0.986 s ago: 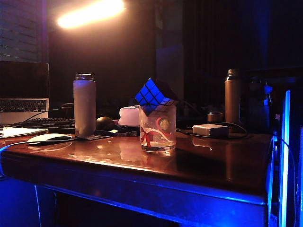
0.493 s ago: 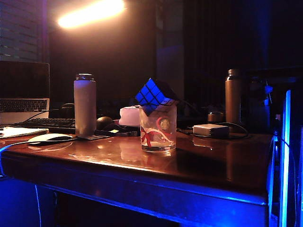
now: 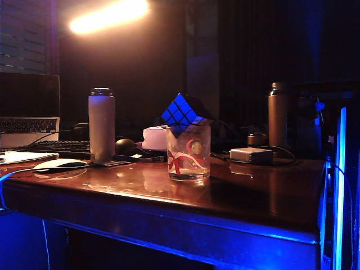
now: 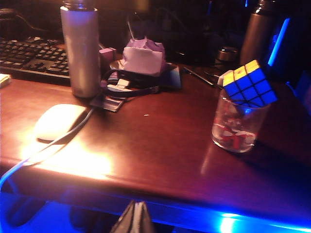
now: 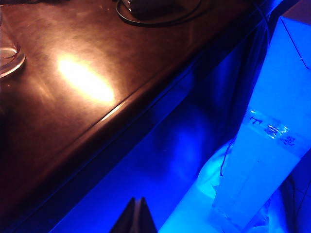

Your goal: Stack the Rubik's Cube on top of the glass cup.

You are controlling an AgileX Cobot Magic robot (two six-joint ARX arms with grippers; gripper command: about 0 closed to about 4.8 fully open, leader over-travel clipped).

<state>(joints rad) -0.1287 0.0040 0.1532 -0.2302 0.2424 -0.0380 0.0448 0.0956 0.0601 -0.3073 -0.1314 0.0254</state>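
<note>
The Rubik's Cube (image 3: 184,113) rests tilted, one corner down, in the mouth of the glass cup (image 3: 188,153), which stands near the middle of the wooden table (image 3: 242,197). The left wrist view shows the same cube (image 4: 249,83) with blue and yellow faces on the ribbon-printed cup (image 4: 234,131). My left gripper (image 4: 136,206) is shut and empty, back off the table's front edge, well away from the cup. My right gripper (image 5: 138,201) is shut and empty too, hanging beyond the table's edge over the blue-lit floor. Only a piece of the cup's base (image 5: 8,57) shows in the right wrist view. Neither gripper shows in the exterior view.
A grey bottle (image 3: 101,126) stands left of the cup, a brown bottle (image 3: 277,115) at the back right. A white mouse (image 3: 59,163), keyboard (image 3: 56,148), laptop (image 3: 28,107), white lump (image 3: 153,138), cables and a small box (image 3: 250,155) lie behind. A blue-lit post (image 3: 340,185) rises at the right.
The exterior view holds almost still, shifting only slightly. The cube stays on the cup.
</note>
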